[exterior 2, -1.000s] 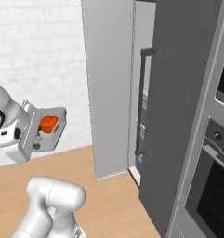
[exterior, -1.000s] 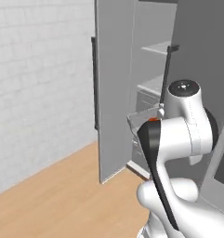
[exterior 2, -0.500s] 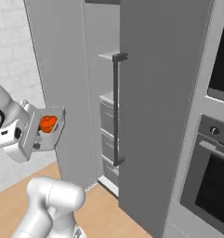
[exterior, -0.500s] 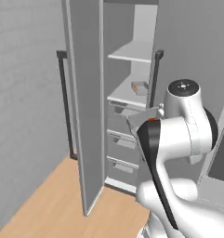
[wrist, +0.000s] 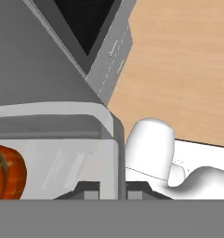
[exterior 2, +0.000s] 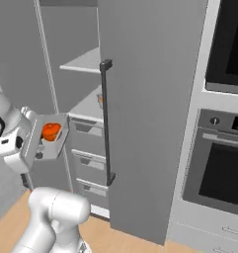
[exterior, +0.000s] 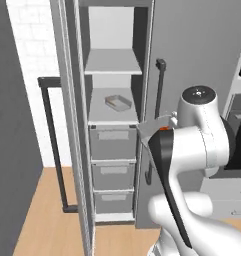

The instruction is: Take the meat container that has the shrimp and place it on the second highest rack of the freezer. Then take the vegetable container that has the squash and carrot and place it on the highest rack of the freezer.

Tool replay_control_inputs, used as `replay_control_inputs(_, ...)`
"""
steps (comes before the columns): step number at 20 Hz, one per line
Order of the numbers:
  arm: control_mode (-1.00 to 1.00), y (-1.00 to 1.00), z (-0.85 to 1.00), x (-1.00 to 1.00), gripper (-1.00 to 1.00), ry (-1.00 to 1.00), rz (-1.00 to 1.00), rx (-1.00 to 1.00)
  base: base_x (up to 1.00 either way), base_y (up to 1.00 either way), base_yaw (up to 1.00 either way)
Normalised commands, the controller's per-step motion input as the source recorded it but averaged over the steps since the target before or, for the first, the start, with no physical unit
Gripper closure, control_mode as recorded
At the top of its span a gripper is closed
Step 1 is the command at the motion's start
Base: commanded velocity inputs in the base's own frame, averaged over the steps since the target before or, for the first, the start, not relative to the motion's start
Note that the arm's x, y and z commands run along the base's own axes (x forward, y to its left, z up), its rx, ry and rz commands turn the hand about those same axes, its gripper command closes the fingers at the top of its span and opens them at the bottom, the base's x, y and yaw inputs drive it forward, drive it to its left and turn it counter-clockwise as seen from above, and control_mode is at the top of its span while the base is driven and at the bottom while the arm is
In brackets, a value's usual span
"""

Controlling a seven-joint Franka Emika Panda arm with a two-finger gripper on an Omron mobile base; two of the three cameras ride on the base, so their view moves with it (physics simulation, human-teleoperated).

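The gripper [wrist: 105, 188] is clamped on the wall of a pale tray [exterior 2: 54, 139], one finger on each side of that wall in the hand view. In the right base view the tray is held up in front of the arm, tipped so its open side faces the camera and toward the freezer [exterior: 117, 115]. Inside it sits one chunky orange-red piece [exterior 2: 51, 131], the squash and carrot; in the hand view the same piece appears at the left edge, ribbed and orange-red.

The freezer stands open ahead of the base, tall and narrow, its long axis upright. Two flat pale shelves span its inside. The upper shelf [exterior: 113, 64] is bare. The lower shelf [exterior: 112, 113] carries one second small tray [exterior: 117, 103], lying flat with its long side running diagonally; what it holds is too small to tell. Below the shelves are three drawers [exterior: 114, 142], stacked one above another. Two long dark bar handles show in the left base view, one on the open door [exterior: 51, 145] at left and one on the grey panel [exterior: 159, 82] at right. Right of the freezer, in the right base view, is a built-in oven [exterior 2: 224, 168].
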Motion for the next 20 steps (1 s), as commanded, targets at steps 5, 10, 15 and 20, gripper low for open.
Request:
replay_control_inputs(5, 1.00, 0.00, 0.00, 0.00, 1.00, 0.00, 0.00, 0.00, 0.73, 0.80, -0.66)
replay_control_inputs(10, 1.00, 0.00, 0.00, 0.00, 1.00, 0.00, 0.00, 0.00, 0.73, 0.82, -0.65)
replay_control_inputs(15, 1.00, 0.00, 0.00, 0.00, 1.00, 0.00, 0.00, 0.00, 0.39, 0.27, -0.31)
replay_control_inputs(20, 1.00, 0.00, 0.00, 0.00, 1.00, 0.00, 0.00, 0.00, 0.04, -0.07, 0.04)
